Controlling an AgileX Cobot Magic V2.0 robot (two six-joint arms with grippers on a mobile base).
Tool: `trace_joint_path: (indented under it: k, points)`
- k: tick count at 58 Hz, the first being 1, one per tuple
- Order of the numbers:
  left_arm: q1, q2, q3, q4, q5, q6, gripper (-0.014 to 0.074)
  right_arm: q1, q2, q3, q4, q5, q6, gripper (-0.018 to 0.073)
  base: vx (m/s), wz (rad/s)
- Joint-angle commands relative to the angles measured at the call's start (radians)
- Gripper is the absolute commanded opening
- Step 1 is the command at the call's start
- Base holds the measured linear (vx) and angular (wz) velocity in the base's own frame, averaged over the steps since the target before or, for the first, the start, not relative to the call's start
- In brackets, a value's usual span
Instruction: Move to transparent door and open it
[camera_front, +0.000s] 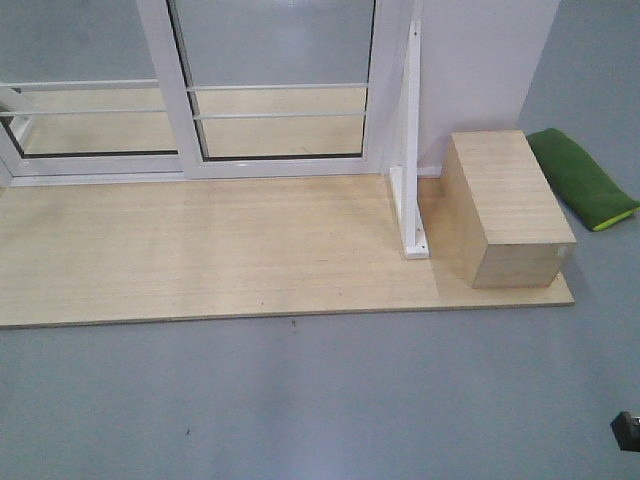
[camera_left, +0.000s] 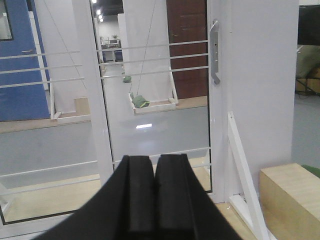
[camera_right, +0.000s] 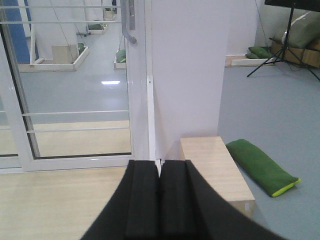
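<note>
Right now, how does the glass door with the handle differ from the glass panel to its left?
The transparent door carries a curved silver handle on its right stile; the left panel shows none. The transparent door stands next to the white wall; the left panel runs out of view on the left. Both are clear glass in white frames with thin horizontal white bars.

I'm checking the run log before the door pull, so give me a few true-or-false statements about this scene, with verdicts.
1. The handle sits on the transparent door at the stile nearest the white wall. True.
2. The left gripper grips the handle. False: it is shut on nothing, short of it.
3. The green cushion lies on the wooden box. False: it lies on the floor beside it.
4. The wooden box stands on the wooden platform. True.
</note>
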Motion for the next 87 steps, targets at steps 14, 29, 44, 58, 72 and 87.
trace_joint_path:
  k: [14, 29, 44, 58, 72, 87]
  points:
    - [-0.004, -0.012, 0.031, -0.009, -0.089, -0.009, -0.0006, -0.006, -0.016, 0.013, -0.004, -0.084, 0.001, -0.0005, 0.51, 0.06]
    - [-0.004, -0.012, 0.031, -0.009, -0.089, -0.009, -0.0006, -0.006, -0.016, 0.013, -0.004, -0.081, 0.001, -0.0005, 0.52, 0.07]
    - [-0.004, -0.012, 0.031, -0.009, -0.089, -0.009, -0.0006, -0.006, -0.016, 0.013, -0.004, -0.083, 0.001, -0.0005, 0.5, 0.06]
    - [-0.004, -0.012, 0.031, -0.009, -0.089, -0.009, -0.0006, -0.006, -0.016, 0.013, -0.004, -0.083, 0.001, -0.0005, 0.47, 0.01]
    - [-0.004, -0.012, 0.031, -0.009, -0.089, -0.009, -0.0006, -0.006, -0.016, 0.013, -0.004, -0.083, 0.001, -0.0005, 0.42, -0.03]
    - [-0.004, -0.012, 0.031, -0.009, -0.089, -0.009, -0.0006, -0.006, -0.016, 0.013, -0.004, -0.083, 0.001, -0.0005, 0.35, -0.03]
